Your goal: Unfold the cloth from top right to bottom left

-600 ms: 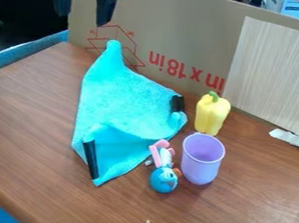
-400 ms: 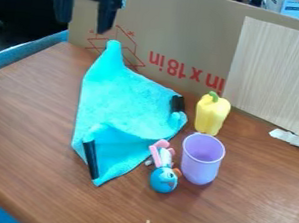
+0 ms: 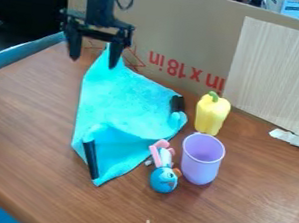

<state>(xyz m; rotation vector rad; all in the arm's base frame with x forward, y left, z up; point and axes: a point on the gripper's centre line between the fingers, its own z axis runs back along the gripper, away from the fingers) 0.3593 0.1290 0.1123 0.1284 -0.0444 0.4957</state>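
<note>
The gripper (image 3: 93, 60) hangs at the upper left with its two fingers spread apart and nothing between them. The finger on the right overlaps the top corner of the turquoise cloth (image 3: 122, 103) in the view; whether they touch I cannot tell. The cloth lies rumpled on the wooden table, narrowing to a peak at the top. Its lower part is raised in a fold. A black clip (image 3: 90, 159) sits at the lower left edge, and another black clip (image 3: 178, 104) at the right corner.
Right of the cloth stand a yellow pepper (image 3: 211, 115) and a purple cup (image 3: 201, 161). A small blue and white toy (image 3: 164, 178) lies close to the cloth's lower right edge. A cardboard panel (image 3: 187, 32) rises along the back of the table (image 3: 236, 208).
The gripper has come down and slightly to the right, from the top edge to the cloth's upper corner, fingers still apart. The cloth and the other objects have not moved.
</note>
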